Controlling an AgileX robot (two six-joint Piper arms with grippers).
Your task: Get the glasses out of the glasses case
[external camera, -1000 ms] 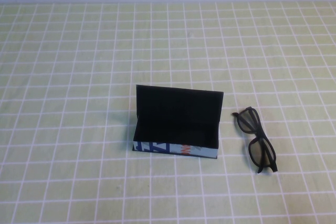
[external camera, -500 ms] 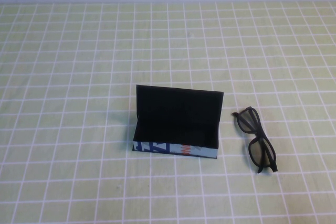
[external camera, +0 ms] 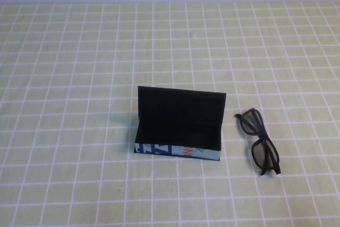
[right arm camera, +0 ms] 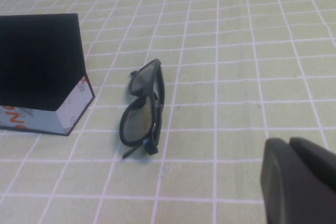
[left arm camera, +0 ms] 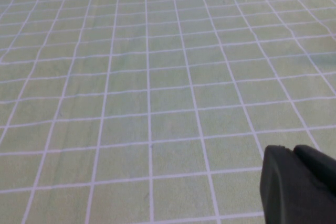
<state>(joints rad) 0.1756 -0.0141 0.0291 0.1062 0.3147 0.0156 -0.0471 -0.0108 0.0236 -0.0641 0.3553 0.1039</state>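
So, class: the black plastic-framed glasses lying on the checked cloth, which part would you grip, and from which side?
Grip the black plastic-framed glasses across the bridge between the lenses, coming from above: they lie folded and low beside the open black box-shaped case. The right hand is nearer; the left hand faces bare cloth.

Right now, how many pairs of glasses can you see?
1: the glasses lie on the table right of the open glasses case, apart from it. The case interior looks empty, though it is dark.
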